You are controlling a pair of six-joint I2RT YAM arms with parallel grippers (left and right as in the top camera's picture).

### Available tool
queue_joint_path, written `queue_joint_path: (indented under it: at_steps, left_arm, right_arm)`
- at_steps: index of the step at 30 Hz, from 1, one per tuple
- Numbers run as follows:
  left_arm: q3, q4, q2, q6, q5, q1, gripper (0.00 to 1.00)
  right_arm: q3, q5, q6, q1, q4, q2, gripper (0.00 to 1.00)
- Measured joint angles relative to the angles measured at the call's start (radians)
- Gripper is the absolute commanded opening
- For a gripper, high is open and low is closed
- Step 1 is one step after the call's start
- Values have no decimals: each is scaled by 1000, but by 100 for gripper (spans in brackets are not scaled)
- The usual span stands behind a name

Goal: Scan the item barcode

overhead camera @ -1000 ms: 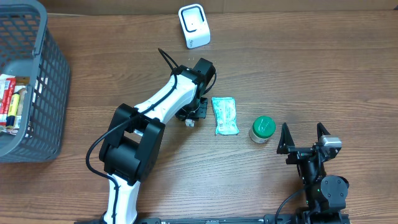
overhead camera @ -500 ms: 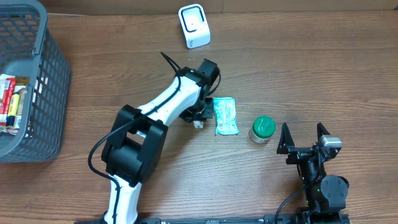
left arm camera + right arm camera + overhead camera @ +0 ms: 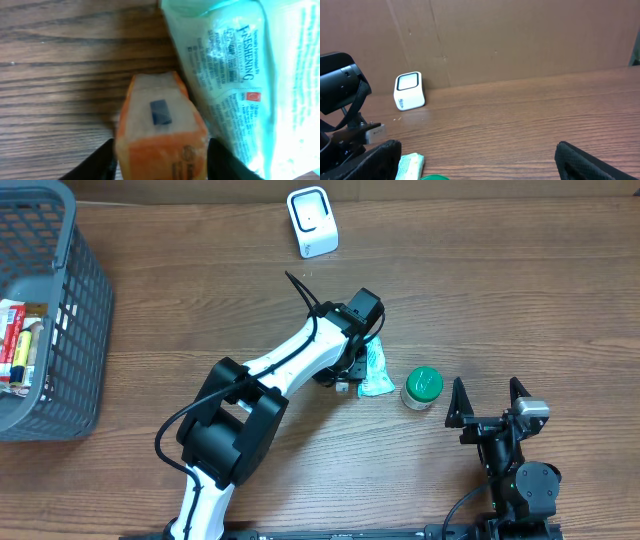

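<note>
Two grippers: left gripper (image 3: 345, 381) low against the pale-green sachet (image 3: 250, 75) beside a green-lidded jar (image 3: 422, 387), jaws partly open; right gripper (image 3: 486, 390) spread wide.

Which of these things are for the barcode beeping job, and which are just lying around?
For the job:
- white scanner
- small orange-and-white box, probably the item to scan
- left gripper, around the box

Just lying about for now:
- pale green packet
- green-lidded jar
- grey basket with packs inside
- right gripper, open, holding nothing
</note>
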Motion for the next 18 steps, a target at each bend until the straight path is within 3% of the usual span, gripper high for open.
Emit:
queue_joint_path:
  at_steps: [9, 18]
  left_arm:
    - [8, -46, 0, 0, 0, 3, 49]
    - [181, -179, 0, 18, -23, 23, 54]
  right_arm:
    - [0, 0, 0, 0, 0, 0, 100]
    - [0, 0, 0, 0, 0, 0, 100]
